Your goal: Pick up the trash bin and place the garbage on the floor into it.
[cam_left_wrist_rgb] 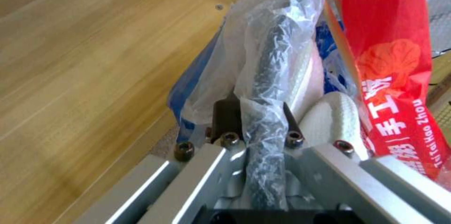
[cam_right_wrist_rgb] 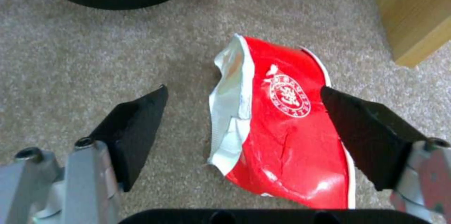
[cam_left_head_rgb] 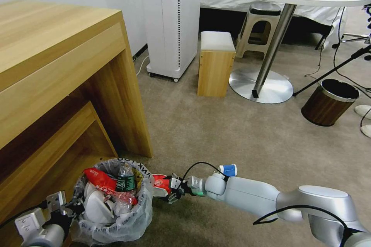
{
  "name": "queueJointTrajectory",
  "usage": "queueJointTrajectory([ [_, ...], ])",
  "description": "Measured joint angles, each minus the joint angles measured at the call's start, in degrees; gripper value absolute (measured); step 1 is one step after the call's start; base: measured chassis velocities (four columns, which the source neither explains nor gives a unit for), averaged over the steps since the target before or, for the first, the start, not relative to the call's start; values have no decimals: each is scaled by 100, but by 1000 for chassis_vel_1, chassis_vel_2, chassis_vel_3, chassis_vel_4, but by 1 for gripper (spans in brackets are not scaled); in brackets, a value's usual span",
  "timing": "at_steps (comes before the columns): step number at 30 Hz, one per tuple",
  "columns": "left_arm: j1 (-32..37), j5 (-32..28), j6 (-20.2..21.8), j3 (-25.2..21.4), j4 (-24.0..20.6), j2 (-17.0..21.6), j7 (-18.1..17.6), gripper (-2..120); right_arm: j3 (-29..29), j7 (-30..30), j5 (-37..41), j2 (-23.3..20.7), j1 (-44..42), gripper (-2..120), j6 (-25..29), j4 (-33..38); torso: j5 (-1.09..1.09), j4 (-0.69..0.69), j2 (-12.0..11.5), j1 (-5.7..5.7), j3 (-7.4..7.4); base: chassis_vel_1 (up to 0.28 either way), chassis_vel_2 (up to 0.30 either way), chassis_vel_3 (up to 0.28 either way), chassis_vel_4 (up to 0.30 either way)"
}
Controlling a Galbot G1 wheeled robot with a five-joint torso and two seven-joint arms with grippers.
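Note:
The trash bin (cam_left_head_rgb: pixel 129 216), lined with a crinkly bag, stands low at my left beside the desk. It holds a red packet (cam_left_head_rgb: pixel 101 182), a green-labelled bottle (cam_left_head_rgb: pixel 125 181) and a white slipper (cam_left_head_rgb: pixel 96 208). My left gripper (cam_left_wrist_rgb: pixel 258 111) is shut on the bag-covered rim (cam_left_wrist_rgb: pixel 275 48). A crushed red-white paper cup (cam_right_wrist_rgb: pixel 286 125) lies on the beige floor (cam_left_head_rgb: pixel 232 131) just right of the bin. My right gripper (cam_right_wrist_rgb: pixel 243 89) stands open over the cup, one black finger on each side. A blue-white paper cup (cam_left_head_rgb: pixel 228 170) lies on the carpet behind the right forearm.
A wooden desk (cam_left_head_rgb: pixel 58 65) rises close on the left, its leg (cam_right_wrist_rgb: pixel 413 16) near the red cup. Farther off stand a wooden stool (cam_left_head_rgb: pixel 215 65), a white appliance (cam_left_head_rgb: pixel 170 23), a round table's base (cam_left_head_rgb: pixel 261 85) and a brown wood-grain bin (cam_left_head_rgb: pixel 328 102).

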Motion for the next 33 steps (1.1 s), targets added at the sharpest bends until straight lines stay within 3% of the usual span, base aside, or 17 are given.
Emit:
queueJointTrajectory([
  [6, 36, 6, -14, 7, -34, -29, 3, 1, -26, 52, 43, 12, -30, 73, -32, -40, 0, 0, 0, 0, 0, 0, 0, 0, 0],
  [9, 99, 22, -29, 8, -91, -45, 16, 1, -31, 71, 56, 53, -76, 56, -42, -138, 0, 0, 0, 0, 0, 0, 0, 0, 0],
  [17, 167, 29, -41, 20, -212, -94, 37, 1, -40, 68, 43, 229, -161, 51, -15, -391, 0, 0, 0, 0, 0, 0, 0, 0, 0],
  [21, 147, 52, -56, 28, -195, -118, 41, 1, -17, 104, 28, 234, -145, 42, -13, -409, 0, 0, 0, 0, 0, 0, 0, 0, 0],
  [24, 144, 62, -56, 39, -187, -135, 42, 1, 25, 137, 25, 211, -160, 27, -16, -511, 0, 0, 0, 0, 0, 0, 0, 0, 0],
  [33, 121, 47, -57, 70, -172, -108, 43, 1, 87, 178, 19, 240, -260, 4, 6, -752, 0, 0, 0, 0, 0, 0, 0, 0, 0],
])
